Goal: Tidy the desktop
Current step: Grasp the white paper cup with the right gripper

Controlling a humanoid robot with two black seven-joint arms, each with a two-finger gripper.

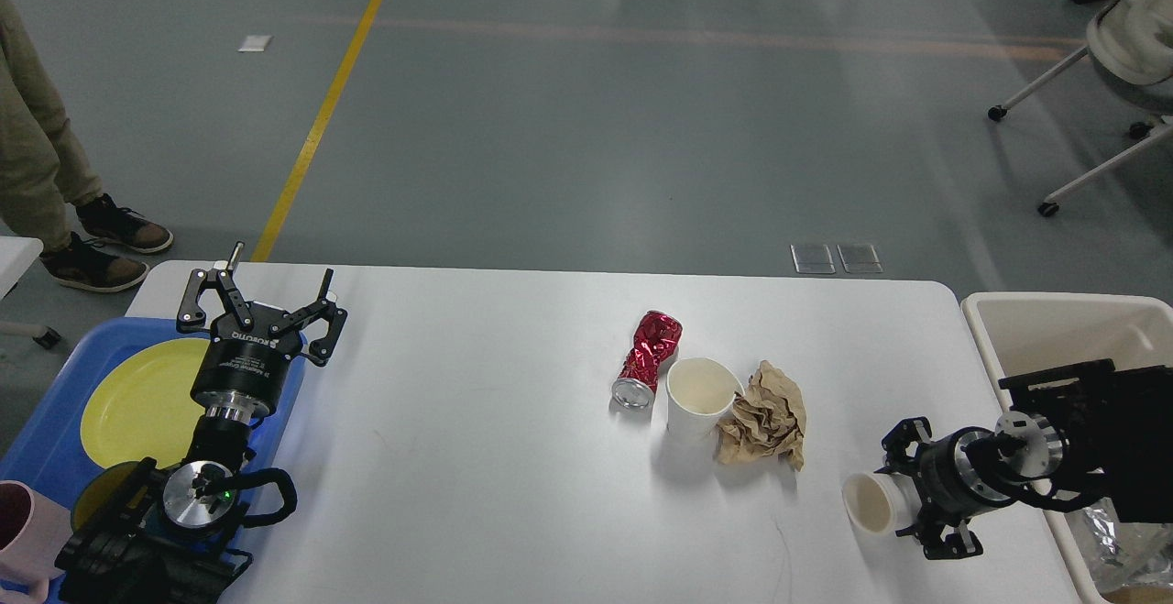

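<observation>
The white desktop (476, 421) carries a crushed red can (648, 358), an upright white paper cup (698, 396) and a crumpled ball of brown paper (763, 415), all close together at its middle right. Another white paper cup (871, 501) lies on its side near the front right, mouth toward the left. My right gripper (905, 492) is closing, one finger on either side of this cup's base. At the far left, my left gripper (261, 297) points up and away, open and empty, over the table's left edge.
A blue tray (55, 421) at the left holds a yellow plate (137, 402); a pink cup (23, 531) stands at its near corner. A beige bin (1054, 329) with foil trash sits off the right edge. A person's legs (46, 173) stand at far left, and an office chair (1118, 63) at far right.
</observation>
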